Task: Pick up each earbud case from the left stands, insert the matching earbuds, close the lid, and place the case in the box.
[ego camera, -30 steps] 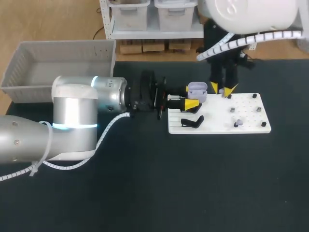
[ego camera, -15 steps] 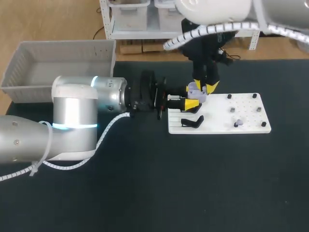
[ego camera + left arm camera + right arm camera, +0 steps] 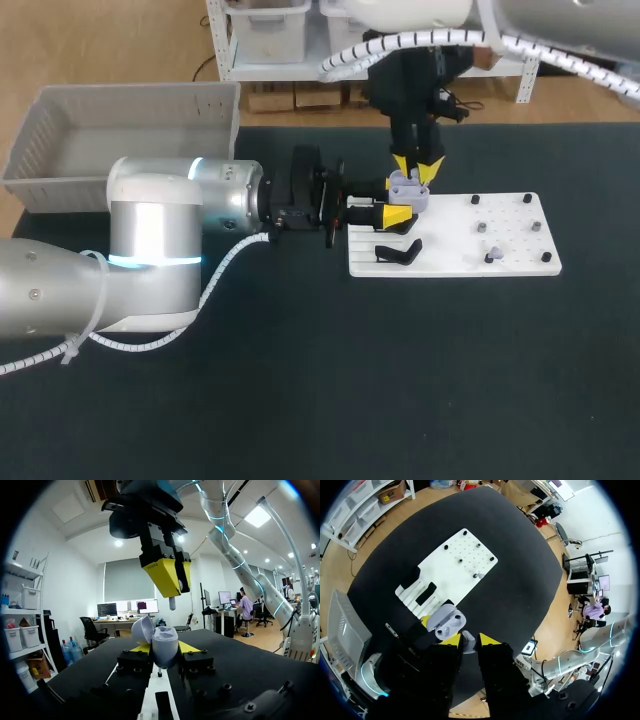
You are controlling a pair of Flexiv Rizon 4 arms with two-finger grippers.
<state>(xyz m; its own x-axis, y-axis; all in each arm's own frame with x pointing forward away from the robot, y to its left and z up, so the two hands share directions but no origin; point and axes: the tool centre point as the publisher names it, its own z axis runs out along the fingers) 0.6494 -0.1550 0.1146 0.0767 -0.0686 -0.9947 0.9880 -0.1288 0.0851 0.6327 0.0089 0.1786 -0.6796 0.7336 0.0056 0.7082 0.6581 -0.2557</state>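
While left gripper (image 3: 163, 649) grips case (image 3: 165, 641), earbud (image 3: 172, 603) overhead

The earbud case (image 3: 408, 186) and earbud (image 3: 467, 642) look smooth, faintly glossy plastic; the table (image 3: 300, 380) is matt black, the board (image 3: 520, 250) smooth white plastic.

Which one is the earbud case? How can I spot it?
Look for the white board on the dark table. At its left edge, the left arm grips the earbud case in its jaws. It is a pale purple shell with its lid flipped open, unlike the black stand beside it.
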